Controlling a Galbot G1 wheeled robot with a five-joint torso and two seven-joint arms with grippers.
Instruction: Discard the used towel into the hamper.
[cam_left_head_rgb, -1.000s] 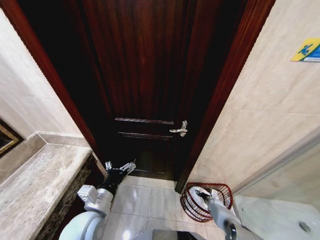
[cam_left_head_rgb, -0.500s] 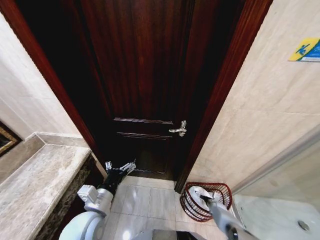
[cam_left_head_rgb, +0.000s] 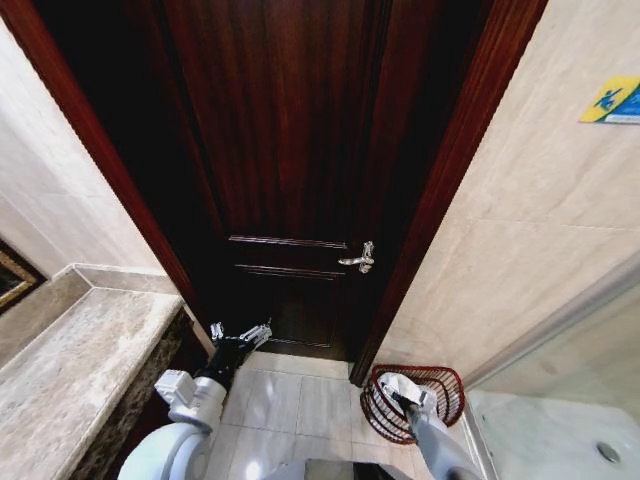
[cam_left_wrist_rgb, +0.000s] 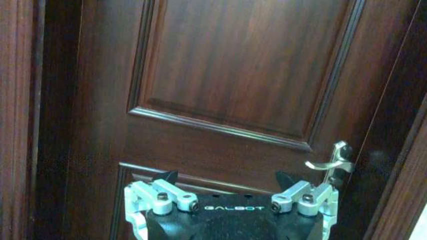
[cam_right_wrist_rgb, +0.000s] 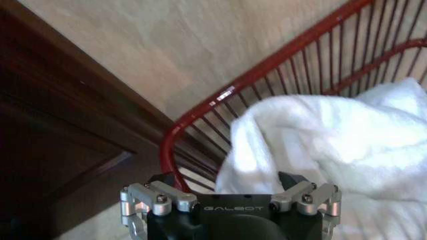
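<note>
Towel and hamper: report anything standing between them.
Nothing visible does. The white towel already lies inside the hamper, past its red wire rim, with the right gripper open just above it. The left gripper idles by the door.

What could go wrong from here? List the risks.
1. The towel lies in the hamper right at the open right gripper; it might snag on the fingers when the arm lifts.
2. The gripper sits close to the thin wire rim, so a nudge could tip the light hamper.
3. The left gripper hangs open near the door.
</note>
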